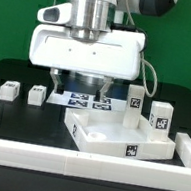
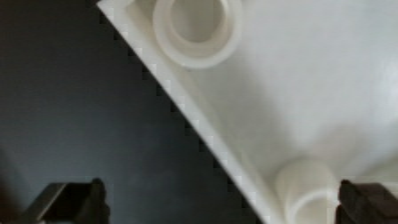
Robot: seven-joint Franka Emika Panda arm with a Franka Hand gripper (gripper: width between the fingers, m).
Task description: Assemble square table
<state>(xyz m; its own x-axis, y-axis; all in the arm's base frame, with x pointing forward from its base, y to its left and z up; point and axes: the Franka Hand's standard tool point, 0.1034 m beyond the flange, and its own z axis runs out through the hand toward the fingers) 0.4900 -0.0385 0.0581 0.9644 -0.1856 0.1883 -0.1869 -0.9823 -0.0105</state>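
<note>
Long white border rail (image 1: 71, 162) runs across the front; just behind it lies the large white plastic square tray-like top (image 1: 92, 134), flat, one side facing the camera. Two-finger gripper (image 1: 80, 85) hovers over its edge toward the exterior view's left, jaws wide apart, holding nothing. Wrist view reveals round sockets (image 2: 199, 40) in the top, its rim running diagonally between the dark fingers (image 2: 71, 202).

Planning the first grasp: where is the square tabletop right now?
In the exterior view the tabletop lies right of centre, in front of the marker board, partly below the open gripper.
</note>
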